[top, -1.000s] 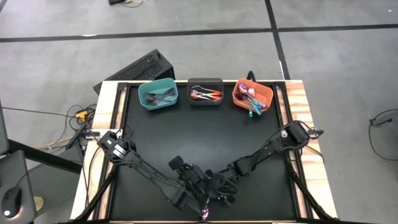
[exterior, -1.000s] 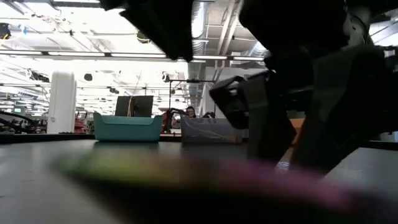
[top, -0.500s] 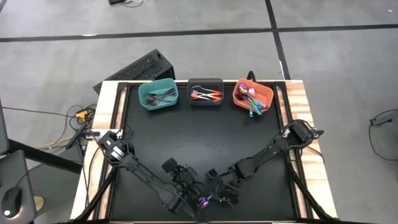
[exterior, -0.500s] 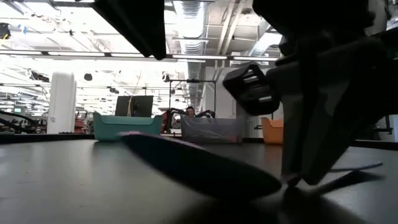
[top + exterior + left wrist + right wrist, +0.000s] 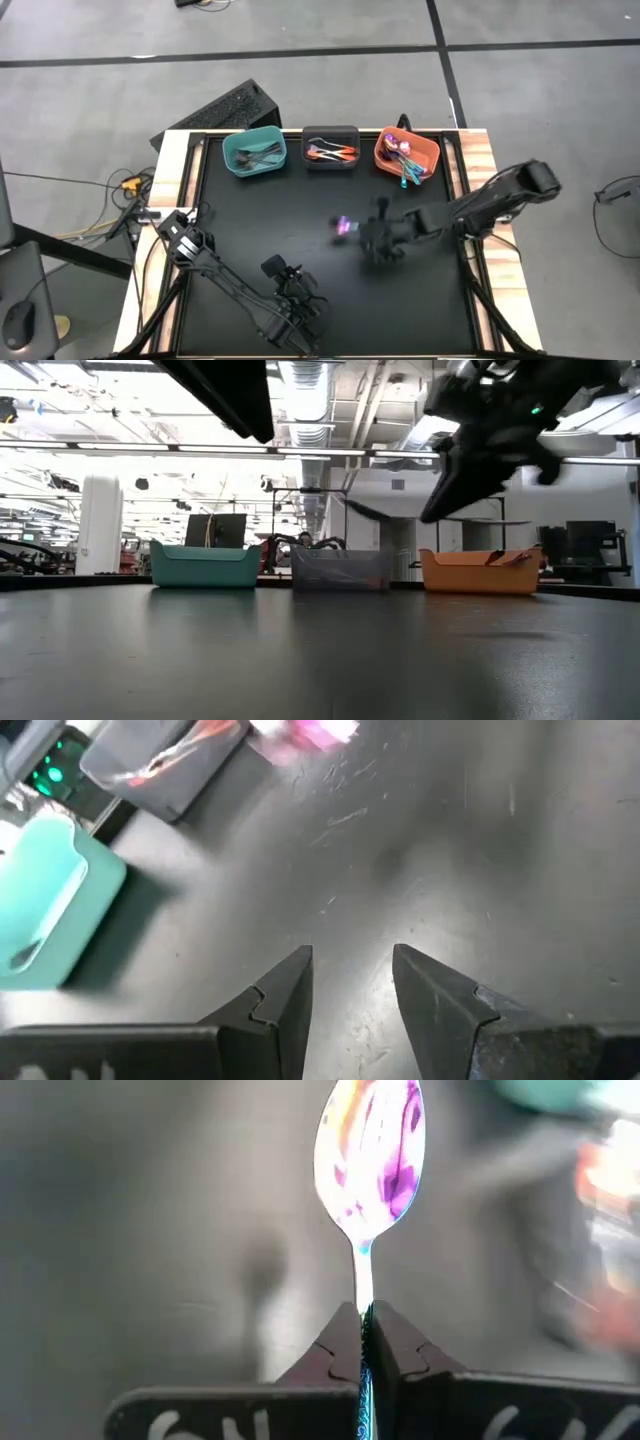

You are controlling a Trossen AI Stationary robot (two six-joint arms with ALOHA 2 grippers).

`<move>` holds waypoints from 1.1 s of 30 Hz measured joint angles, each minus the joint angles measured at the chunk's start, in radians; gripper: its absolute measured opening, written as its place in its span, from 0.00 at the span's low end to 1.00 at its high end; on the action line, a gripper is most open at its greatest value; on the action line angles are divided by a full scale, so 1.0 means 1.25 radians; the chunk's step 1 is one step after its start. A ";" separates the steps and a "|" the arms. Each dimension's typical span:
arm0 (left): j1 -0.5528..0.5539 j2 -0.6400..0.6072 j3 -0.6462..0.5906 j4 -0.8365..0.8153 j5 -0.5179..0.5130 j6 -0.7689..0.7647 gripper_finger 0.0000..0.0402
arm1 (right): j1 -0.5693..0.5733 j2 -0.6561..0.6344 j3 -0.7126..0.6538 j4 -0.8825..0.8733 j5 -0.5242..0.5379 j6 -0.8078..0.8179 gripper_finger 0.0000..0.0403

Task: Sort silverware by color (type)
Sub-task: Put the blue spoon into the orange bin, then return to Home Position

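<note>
An iridescent purple spoon (image 5: 343,224) hangs above the middle of the black table with my right gripper (image 5: 357,230) shut on it. Its bowl (image 5: 368,1150) sticks out ahead of the fingertips. In the low view the right gripper (image 5: 470,470) is high up, with the spoon (image 5: 372,512) thin and dark in front of it. My left gripper (image 5: 303,285) hovers near the table's near edge, open (image 5: 350,982), with nothing between its fingers. More silverware lies in the teal bin (image 5: 254,152), the dark grey bin (image 5: 330,148) and the orange bin (image 5: 406,155). My right gripper pinches the spoon's thin handle (image 5: 363,1295) between its two fingers, which lie along it. The fingers slant down from the table's right side. The spoon points on past the fingertips, bowl foremost, lifted clear of the table.
The three bins stand in a row along the far edge. The table has raised black side rails (image 5: 480,190). A dark box (image 5: 225,108) sits off the far left corner.
My right gripper has picked the purple spoon up off the table by the near edge. It has swung up and toward the far right with it, turning as it went, and now holds the spoon clear above the table's middle.
</note>
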 joint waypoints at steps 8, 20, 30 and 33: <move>0.036 0.000 -0.001 0.116 -0.004 0.182 0.32 | -0.267 -0.165 -0.064 -0.125 0.189 -0.005 0.03; 0.069 0.000 -0.001 0.165 0.010 0.262 0.32 | -0.655 -0.154 -0.064 -0.158 0.100 -0.188 0.04; 0.060 0.000 -0.001 0.165 -0.001 0.221 0.32 | -0.711 -0.156 -0.063 -0.156 0.081 -0.150 0.39; 0.054 0.000 -0.001 0.159 -0.018 0.217 0.32 | -0.697 -0.178 -0.063 -0.157 0.081 -0.086 0.49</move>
